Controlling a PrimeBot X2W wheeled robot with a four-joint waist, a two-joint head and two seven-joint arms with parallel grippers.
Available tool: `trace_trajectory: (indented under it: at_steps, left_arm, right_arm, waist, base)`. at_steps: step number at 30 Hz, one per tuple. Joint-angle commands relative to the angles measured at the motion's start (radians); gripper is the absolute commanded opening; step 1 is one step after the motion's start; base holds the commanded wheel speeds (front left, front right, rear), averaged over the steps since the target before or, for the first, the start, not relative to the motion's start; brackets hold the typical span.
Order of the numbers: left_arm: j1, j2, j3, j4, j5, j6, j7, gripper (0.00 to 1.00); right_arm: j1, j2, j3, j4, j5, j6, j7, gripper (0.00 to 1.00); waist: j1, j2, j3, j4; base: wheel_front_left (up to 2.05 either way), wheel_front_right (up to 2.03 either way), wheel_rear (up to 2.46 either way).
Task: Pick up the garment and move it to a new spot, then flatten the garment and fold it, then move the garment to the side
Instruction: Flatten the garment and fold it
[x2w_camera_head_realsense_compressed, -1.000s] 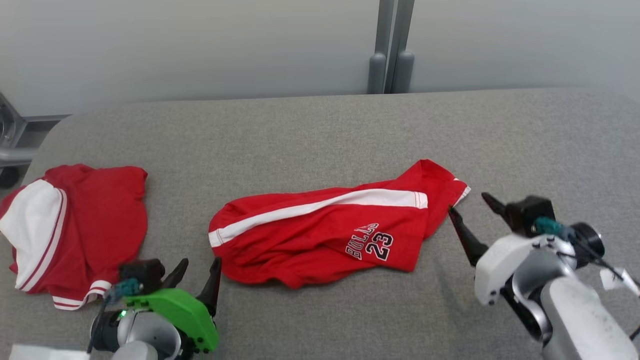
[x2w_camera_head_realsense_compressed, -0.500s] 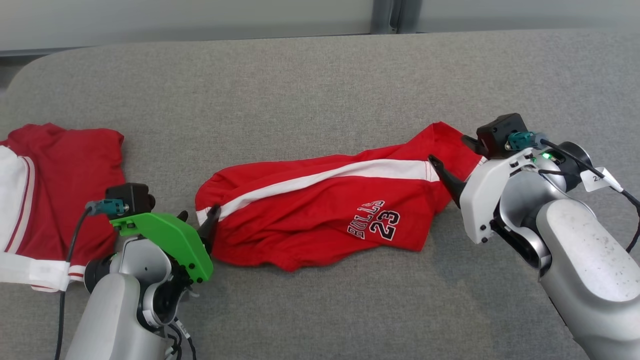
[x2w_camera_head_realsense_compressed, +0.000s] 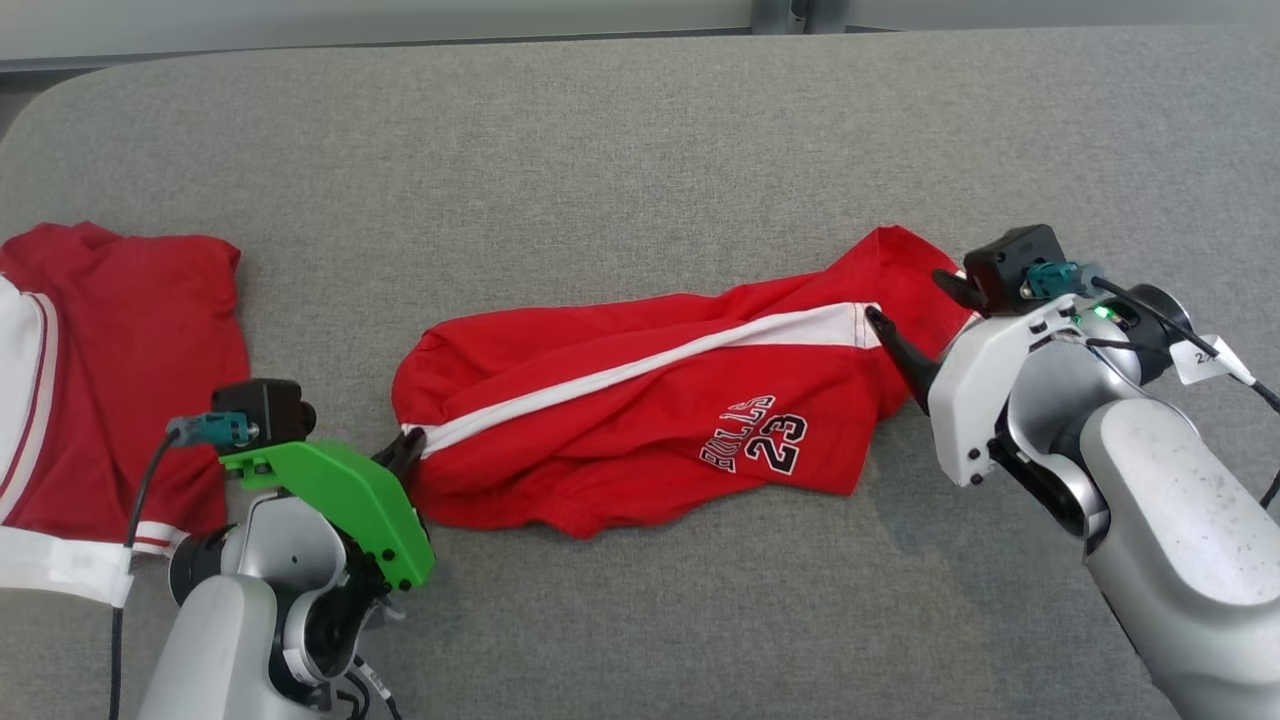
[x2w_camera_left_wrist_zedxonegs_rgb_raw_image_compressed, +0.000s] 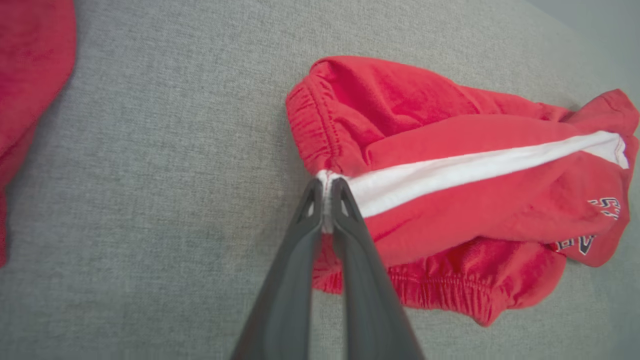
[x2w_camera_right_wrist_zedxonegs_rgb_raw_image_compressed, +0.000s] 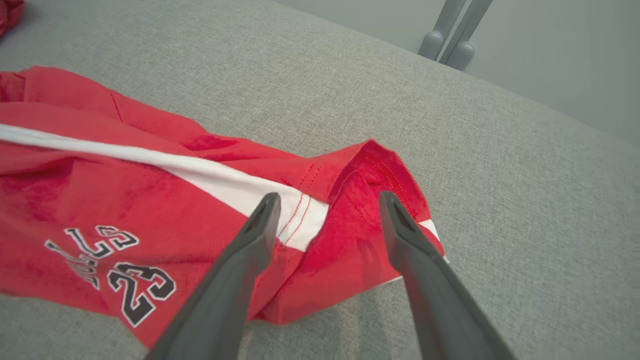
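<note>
The garment (x2w_camera_head_realsense_compressed: 640, 400) is a pair of red shorts with a white side stripe and "BULLS 23" print, lying crumpled across the grey cushion. My left gripper (x2w_camera_head_realsense_compressed: 408, 452) is shut on the waistband end of the white stripe, seen closely in the left wrist view at the gripper (x2w_camera_left_wrist_zedxonegs_rgb_raw_image_compressed: 327, 187) pinching the garment (x2w_camera_left_wrist_zedxonegs_rgb_raw_image_compressed: 450, 170). My right gripper (x2w_camera_head_realsense_compressed: 915, 305) is open over the garment's right hem; in the right wrist view its gripper (x2w_camera_right_wrist_zedxonegs_rgb_raw_image_compressed: 327, 205) straddles the folded hem of the garment (x2w_camera_right_wrist_zedxonegs_rgb_raw_image_compressed: 150, 200) without closing.
A second red and white garment (x2w_camera_head_realsense_compressed: 110, 380) lies at the left edge of the grey cushion (x2w_camera_head_realsense_compressed: 640, 140). A grey wall and a vertical post (x2w_camera_right_wrist_zedxonegs_rgb_raw_image_compressed: 450, 35) stand behind the cushion's far edge. Bare cushion stretches behind and in front of the shorts.
The camera tilted down. My left gripper reached the waistband end and shut on it. My right gripper moved in over the right hem, still open.
</note>
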Motion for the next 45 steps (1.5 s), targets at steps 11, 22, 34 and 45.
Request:
trace_trajectory:
  at_steps: [11,22,34,45]
  left_arm:
    - [0.056,0.002,-0.021,-0.049,0.003,0.007,0.007,0.0]
    - [0.022,0.003,-0.044,-0.06,0.013,0.004,0.01,0.0]
    - [-0.003,-0.001,-0.032,-0.057,0.016,0.02,-0.027,0.0]
    - [-0.099,-0.046,0.019,-0.084,-0.064,-0.002,-0.103,0.0]
  right_arm:
    - [0.091,0.12,-0.121,-0.03,-0.073,-0.001,0.086,1.0]
    - [0.023,0.198,-0.166,0.055,-0.087,-0.001,0.143,1.0]
    - [-0.001,0.2,-0.145,0.072,-0.09,-0.001,0.106,0.0]
    - [-0.038,0.155,-0.153,-0.058,-0.021,-0.001,0.061,0.0]
  waist:
    - [0.0,0.0,0.017,-0.005]
    - [0.0,0.0,0.059,0.004]
    - [0.0,0.0,0.086,0.001]
    - [0.0,0.0,0.078,-0.016]
  base:
    - [0.0,0.0,0.0]
    - [0.0,0.0,0.0]
    - [0.0,0.0,0.0]
    - [0.0,0.0,0.0]
